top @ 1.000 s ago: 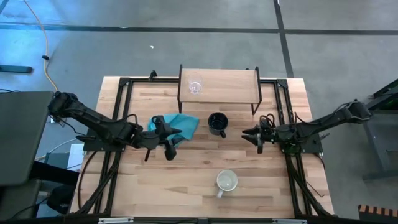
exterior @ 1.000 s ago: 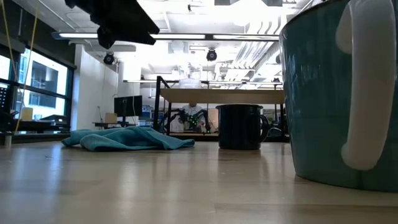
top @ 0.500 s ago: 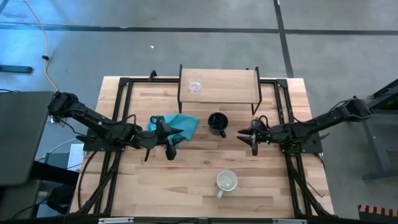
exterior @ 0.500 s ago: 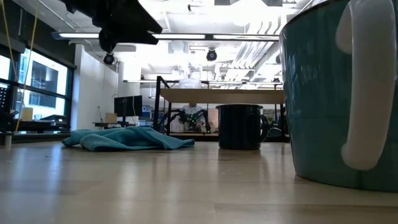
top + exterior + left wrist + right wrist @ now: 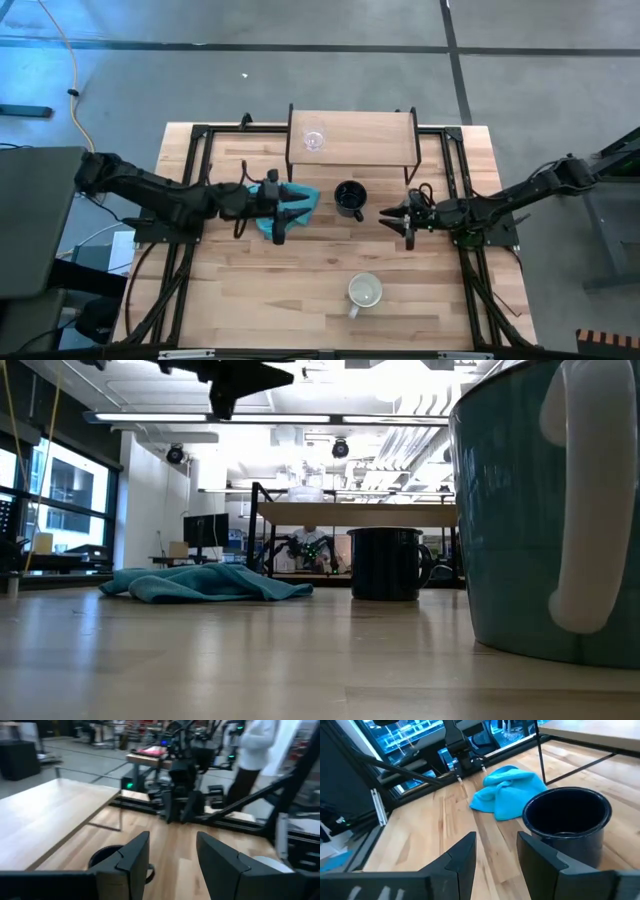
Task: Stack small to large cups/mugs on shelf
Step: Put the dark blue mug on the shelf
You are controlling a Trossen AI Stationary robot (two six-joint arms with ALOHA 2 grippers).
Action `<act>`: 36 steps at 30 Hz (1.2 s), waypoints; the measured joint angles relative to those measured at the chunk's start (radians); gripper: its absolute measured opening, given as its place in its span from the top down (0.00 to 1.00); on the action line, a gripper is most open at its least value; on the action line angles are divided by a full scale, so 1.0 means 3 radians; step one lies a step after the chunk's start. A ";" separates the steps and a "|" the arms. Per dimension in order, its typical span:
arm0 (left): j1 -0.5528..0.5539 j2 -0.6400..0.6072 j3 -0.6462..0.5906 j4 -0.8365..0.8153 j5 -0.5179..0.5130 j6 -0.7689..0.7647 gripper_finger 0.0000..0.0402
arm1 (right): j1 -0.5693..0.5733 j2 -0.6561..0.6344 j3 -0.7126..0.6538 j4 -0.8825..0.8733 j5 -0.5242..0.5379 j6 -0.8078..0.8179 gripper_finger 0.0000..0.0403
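A small clear glass cup (image 5: 314,139) stands on the shelf (image 5: 365,132) at the table's far side. A black mug (image 5: 349,198) stands upright on the table in front of the shelf (image 5: 567,820). A pale mug (image 5: 364,292) stands nearer the front edge and fills the right of the low view (image 5: 545,510). My left gripper (image 5: 283,212) hovers open above a teal cloth, left of the black mug (image 5: 107,856). My right gripper (image 5: 393,219) is open, just right of the black mug, fingers pointing at it (image 5: 495,855).
A crumpled teal cloth (image 5: 297,198) lies on the table left of the black mug, under my left gripper. The shelf's thin black legs (image 5: 540,755) stand behind the mug. Bare tabletop (image 5: 300,290) stretches toward the front edge. A person in white (image 5: 255,745) stands beyond the table.
My left gripper has swung toward the table's right and far side, rising a little over the teal cloth, and its wrist has turned. My right gripper has gone toward the table's left, closer to the black mug. The cups and the cloth have stayed put.
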 joint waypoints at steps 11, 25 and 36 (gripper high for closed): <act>0.0169 -0.0555 -0.0003 -0.1257 0.0231 0.0036 0.62 | 0.0000 0.0000 0.0000 -0.0006 -0.0085 0.0151 0.67; 0.0172 -0.2206 -0.1043 -0.1332 -0.0120 -0.0448 0.62 | -0.0003 0.0000 0.0000 0.0003 0.0264 -0.0076 0.67; 0.0172 -0.2836 -0.1272 -0.1875 -0.0192 -0.0784 0.62 | -0.0003 0.0432 0.0000 0.0026 0.0369 0.0083 0.67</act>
